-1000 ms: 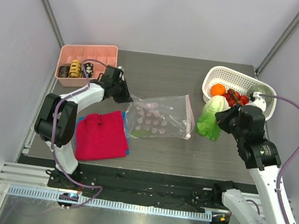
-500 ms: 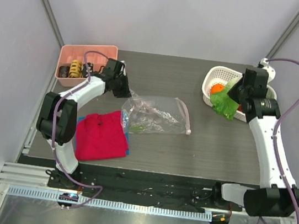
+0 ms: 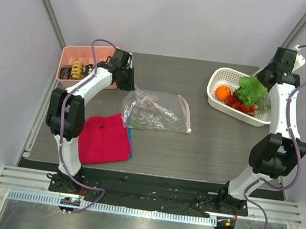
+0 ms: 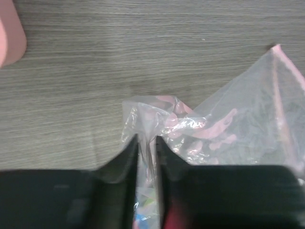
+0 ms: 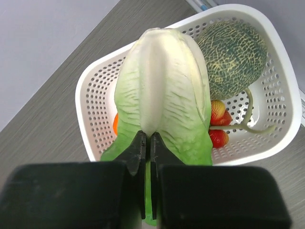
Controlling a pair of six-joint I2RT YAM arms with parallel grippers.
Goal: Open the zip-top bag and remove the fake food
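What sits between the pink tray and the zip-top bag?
The left end effector, pinching the corner of the zip-top bag that faces the pink tray. The top external view shows it between them; the left wrist view confirms the pinch.

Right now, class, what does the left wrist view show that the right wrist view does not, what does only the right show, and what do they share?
Only the left wrist view shows the zip-top bag, a fold of it pinched in the left gripper, and a corner of the pink tray. Only the right wrist view shows the white basket holding a netted melon and red berries, with the right gripper clamped on the green leafy vegetable. Both show the grey wood-grain table and a gripper shut on something.
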